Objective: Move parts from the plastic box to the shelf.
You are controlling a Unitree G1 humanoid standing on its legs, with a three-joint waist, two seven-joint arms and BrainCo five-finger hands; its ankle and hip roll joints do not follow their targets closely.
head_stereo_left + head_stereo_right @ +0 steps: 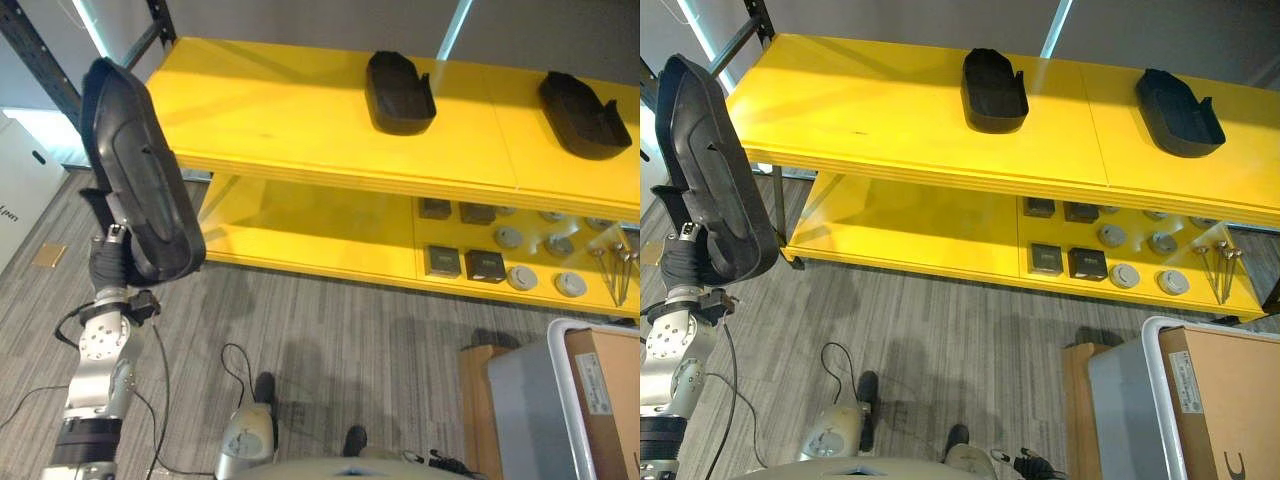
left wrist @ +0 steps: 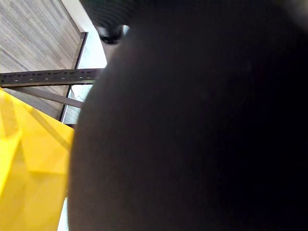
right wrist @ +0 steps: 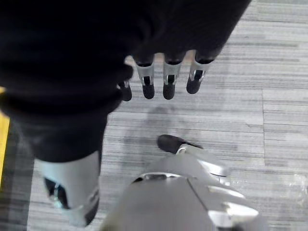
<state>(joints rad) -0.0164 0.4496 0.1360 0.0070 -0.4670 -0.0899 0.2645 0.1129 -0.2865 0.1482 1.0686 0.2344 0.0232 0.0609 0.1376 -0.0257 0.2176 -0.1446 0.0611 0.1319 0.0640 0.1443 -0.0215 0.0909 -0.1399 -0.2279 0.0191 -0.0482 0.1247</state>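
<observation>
I've got the yellow shelf [image 1: 300, 130] across the far side of my head view, two levels. Top level carries two black parts: one near the middle [image 1: 400, 93], another toward the right end [image 1: 583, 113], well apart from each other, both lying flat. Lower level [image 1: 300, 235] has small stuff on its right half: dark square blocks [image 1: 441, 261], grey round discs [image 1: 571, 284] and a few long-stemmed metal pieces [image 1: 612, 268] at the far right.

Bottom right corner: the grey plastic box [image 1: 530, 400] w/ a white rim, a brown cardboard sheet [image 1: 605, 385] inside or on top of it, can't tell which.

The third black part [image 1: 140, 170], a long curved shell, is held up on my left side, upright and a bit tilted, in front of the shelf's left end and not yet on it. Left hand [image 1: 112, 250] sits at its lower end; left wrist cam is blocked by the dark part [image 2: 202, 125], so I can't tell how the fingers are set.

Right hand [image 3: 163, 72] shows in its own wrist cam, over the grey carpet floor [image 3: 269, 96], fingers [image 3: 168, 82] relaxed and apart, holding nothing.
</observation>
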